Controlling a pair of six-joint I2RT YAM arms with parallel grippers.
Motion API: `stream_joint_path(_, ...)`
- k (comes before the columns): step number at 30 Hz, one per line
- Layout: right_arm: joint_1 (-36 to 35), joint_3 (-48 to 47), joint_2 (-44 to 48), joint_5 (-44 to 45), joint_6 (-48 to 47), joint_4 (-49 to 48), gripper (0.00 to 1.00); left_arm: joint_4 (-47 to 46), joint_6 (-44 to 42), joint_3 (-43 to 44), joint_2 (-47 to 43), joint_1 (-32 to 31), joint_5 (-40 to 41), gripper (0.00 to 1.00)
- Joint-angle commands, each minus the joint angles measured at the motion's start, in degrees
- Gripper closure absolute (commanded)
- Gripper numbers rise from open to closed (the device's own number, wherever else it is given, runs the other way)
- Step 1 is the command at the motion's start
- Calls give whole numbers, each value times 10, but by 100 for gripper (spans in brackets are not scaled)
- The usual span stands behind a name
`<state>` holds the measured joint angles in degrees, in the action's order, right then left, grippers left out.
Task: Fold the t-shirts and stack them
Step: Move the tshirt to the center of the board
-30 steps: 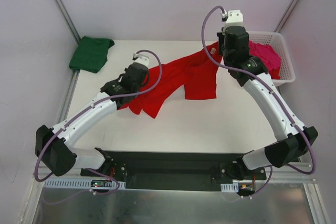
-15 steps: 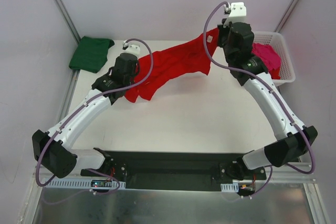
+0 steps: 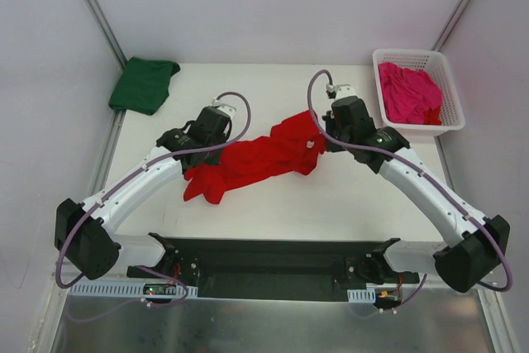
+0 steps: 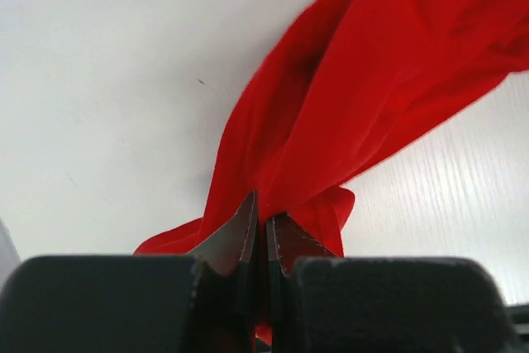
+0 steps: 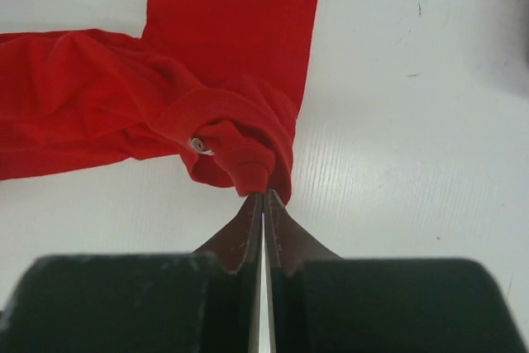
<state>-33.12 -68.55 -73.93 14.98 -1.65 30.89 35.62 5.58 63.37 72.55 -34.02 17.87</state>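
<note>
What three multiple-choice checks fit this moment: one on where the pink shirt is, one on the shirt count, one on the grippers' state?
1. Where does the pink t-shirt lie?
A on the floor; B in the white basket; C draped on a wall.
2. How many t-shirts show?
A one; B two; C three.
3. How do the left gripper and the right gripper stand?
A both shut on the red t-shirt; B both open; C only the left shut.

1 B: it is heaped within the basket's walls at the far right.
2 C: red, pink and the green t-shirt at the far left corner.
3 A: each wrist view shows the jaws pinched together on red cloth.
</note>
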Motion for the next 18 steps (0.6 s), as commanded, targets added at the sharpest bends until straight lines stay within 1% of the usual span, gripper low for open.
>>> stream_joint_path(1, -16, -11, 59, 25, 57, 85, 98, 61, 21, 25, 25, -26, -27, 100)
stream_joint_path(3, -19, -10, 63, 23, 72, 124, 98, 80, 25, 28, 33, -32, -36, 100)
stream_joint_path(8, -26, -11, 49, 11, 81, 210, 98, 93, 29, 22, 45, -45, -58, 100)
stream_joint_path(13, -43, -4, 34, 35, 96, 254, 98, 106, 27, 19, 72, -57, -56, 100)
stream_joint_path(14, -48, -1, 31, 39, 98, 267, 97, 107, 29, 19, 76, -60, -54, 100)
stream_joint_path(15, -49, 0, 28, 43, 100, 274, 81, 108, 29, 18, 82, -61, -54, 100)
stream_joint_path(17, -57, 1, 22, 51, 106, 292, 61, 109, 28, 18, 88, -64, -63, 100)
stream_joint_path(18, -59, 0, 21, 54, 109, 297, 46, 110, 27, 18, 93, -67, -65, 100)
